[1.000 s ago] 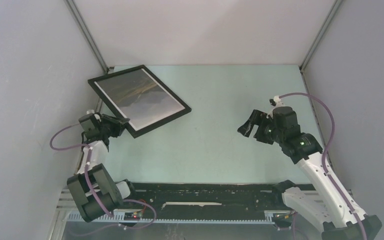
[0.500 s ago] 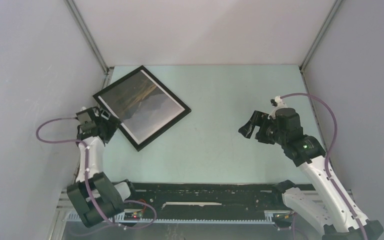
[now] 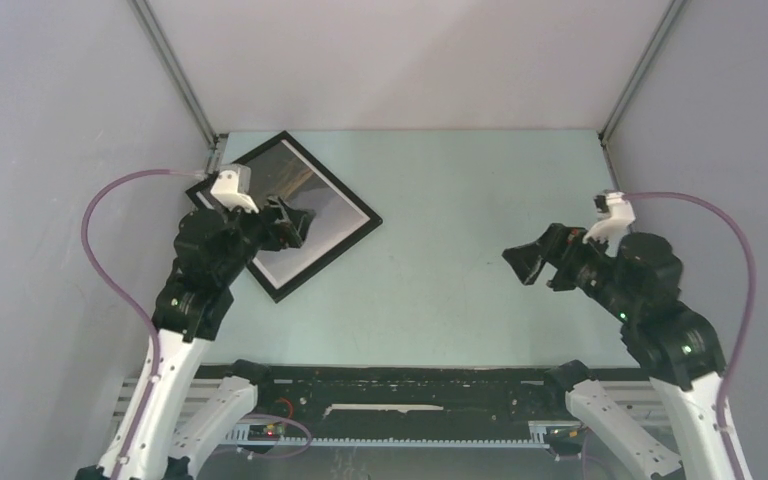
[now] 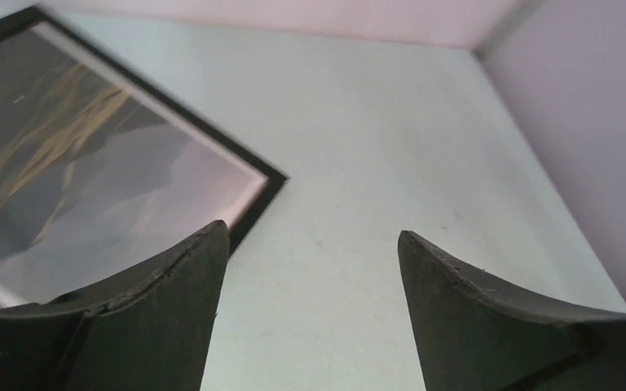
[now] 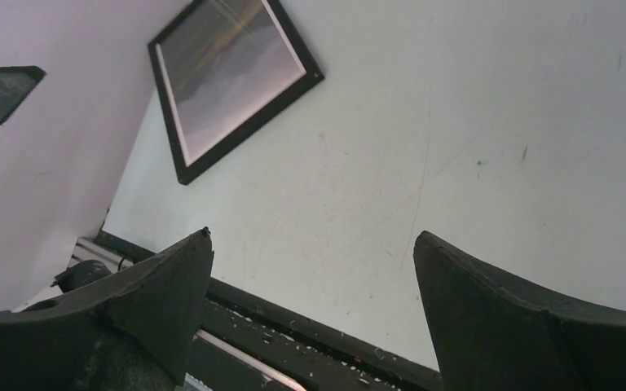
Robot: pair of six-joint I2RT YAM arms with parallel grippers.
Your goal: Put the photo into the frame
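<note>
Lying flat at the bench's [image 3: 460, 200] far left, the frame [image 3: 328, 256] is seen with the photo [image 3: 328, 212] inside. The left claw [image 3: 295, 222] above it and the right claw [image 3: 530, 262], well apart, are spread, empty. The frame could be shifted by a lowered left claw.

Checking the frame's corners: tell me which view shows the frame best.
Right wrist: nearly the whole frame shows, unobstructed. In the top view the left gripper covers part of it; the left wrist view crops it.
</note>
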